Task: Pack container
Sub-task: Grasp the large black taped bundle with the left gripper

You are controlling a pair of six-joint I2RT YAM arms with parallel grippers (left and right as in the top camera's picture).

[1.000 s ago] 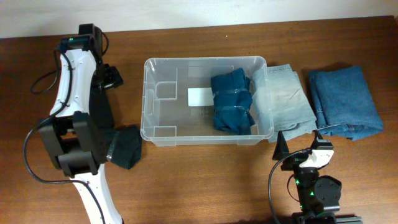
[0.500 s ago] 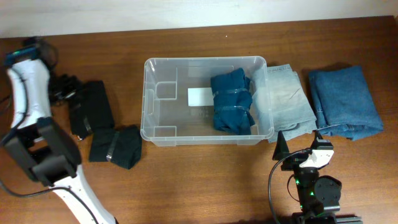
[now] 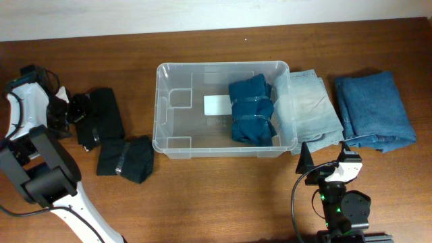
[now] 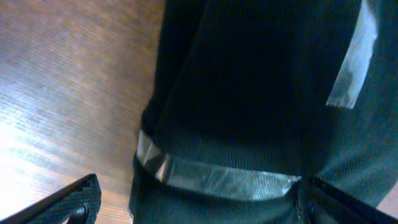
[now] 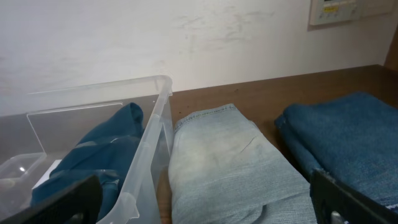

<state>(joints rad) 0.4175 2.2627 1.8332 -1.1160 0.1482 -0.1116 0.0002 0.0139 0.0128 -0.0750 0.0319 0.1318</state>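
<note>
The container [image 3: 159, 108] is a clear bin in the middle of the table, also seen in the right wrist view [image 5: 152, 143]. It holds a taped dark teal clothes bundle [image 3: 252, 109] beside a white label [image 3: 217, 104]. My left gripper [image 3: 75, 111] is open at the left end of a long black taped bundle [image 3: 102, 116]. In the left wrist view its fingers [image 4: 205, 208] straddle that black bundle [image 4: 249, 93]. My right gripper [image 3: 324, 156] is open and empty, near the front edge, facing folded light-blue jeans [image 5: 224, 155].
A second black taped bundle [image 3: 127, 158] lies in front of the first. The light-blue jeans [image 3: 312, 108] lie against the bin's right wall. Folded darker blue jeans [image 3: 374, 111] lie at the far right, also in the right wrist view [image 5: 348, 137].
My left arm has moved a short way left and down beside the black bundles, and its gripper now sits at the long black bundle's left end. The right arm has not moved.
</note>
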